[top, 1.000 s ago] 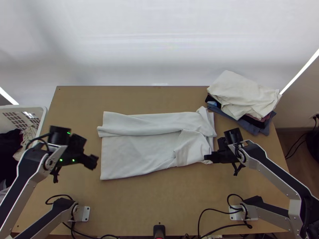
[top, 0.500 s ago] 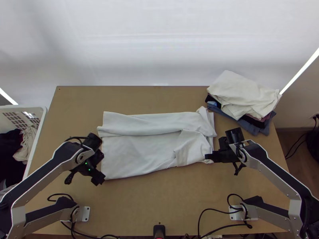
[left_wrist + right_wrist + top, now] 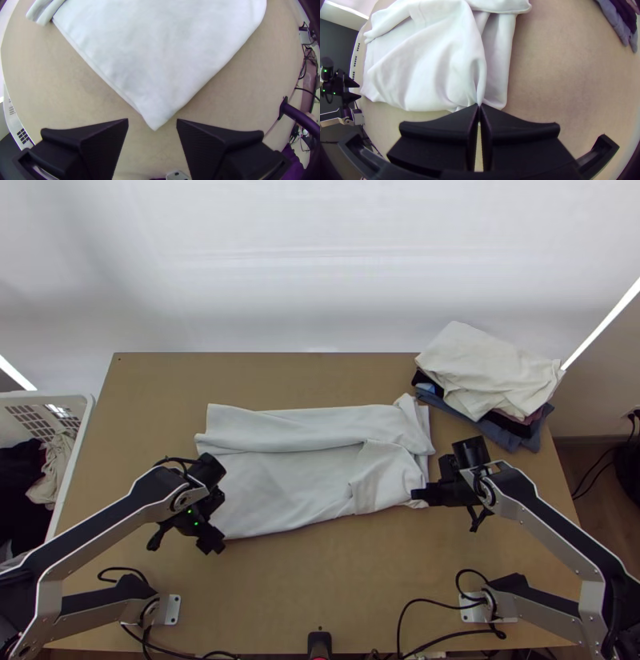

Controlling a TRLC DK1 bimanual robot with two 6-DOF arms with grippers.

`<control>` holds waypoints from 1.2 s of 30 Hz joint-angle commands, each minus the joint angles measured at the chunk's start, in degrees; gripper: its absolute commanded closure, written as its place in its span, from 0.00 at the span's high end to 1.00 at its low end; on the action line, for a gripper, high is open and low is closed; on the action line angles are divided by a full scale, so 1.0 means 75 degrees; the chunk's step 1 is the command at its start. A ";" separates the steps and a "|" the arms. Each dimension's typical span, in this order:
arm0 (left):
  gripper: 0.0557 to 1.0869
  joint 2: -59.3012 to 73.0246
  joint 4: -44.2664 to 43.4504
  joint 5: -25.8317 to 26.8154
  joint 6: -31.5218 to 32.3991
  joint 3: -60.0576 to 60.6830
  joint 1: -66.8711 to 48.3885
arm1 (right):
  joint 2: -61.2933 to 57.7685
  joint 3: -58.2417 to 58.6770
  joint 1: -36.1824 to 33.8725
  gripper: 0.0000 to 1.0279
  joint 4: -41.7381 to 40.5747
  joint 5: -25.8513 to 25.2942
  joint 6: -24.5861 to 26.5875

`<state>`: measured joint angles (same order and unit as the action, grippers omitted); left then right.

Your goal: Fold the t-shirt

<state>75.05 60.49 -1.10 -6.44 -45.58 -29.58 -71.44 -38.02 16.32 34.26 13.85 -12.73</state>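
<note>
White t-shirt (image 3: 296, 480) lies clenched in right claw (image 3: 418, 495), corner (image 3: 155, 120) near gaping left claw (image 3: 214, 544).

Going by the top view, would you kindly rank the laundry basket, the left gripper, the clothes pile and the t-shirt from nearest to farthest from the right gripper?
From the right gripper:
1. T-shirt: pinched at its near right part.
2. Clothes pile: far right.
3. Left gripper: by the shirt's near left corner.
4. Laundry basket: left edge.
</note>
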 commanded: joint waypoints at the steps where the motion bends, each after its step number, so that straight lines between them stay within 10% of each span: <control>1: 0.47 0.0330 -0.0132 0.0124 0.0167 0.0289 -0.0099 | 0.0197 0.0019 -0.0008 0.03 -0.0080 -0.0077 0.0139; 4: 0.05 0.0306 -0.0729 0.0194 0.0190 0.0500 -0.0145 | 0.0256 0.0007 -0.0031 0.03 -0.0080 -0.0077 0.0151; 19: 0.04 -0.0080 -0.0858 0.0206 -0.1216 0.0007 0.2644 | 0.0666 0.0265 -0.1484 0.03 -0.0068 -0.0065 0.1405; 36: 0.04 -0.0115 -0.0507 0.0229 0.0085 -0.3145 0.2187 | 0.0607 -0.1868 -0.0793 0.03 0.0108 -0.0006 0.1112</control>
<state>71.59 56.01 0.84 -7.46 -66.32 -13.23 -63.70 -48.77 10.74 35.90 14.33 -4.03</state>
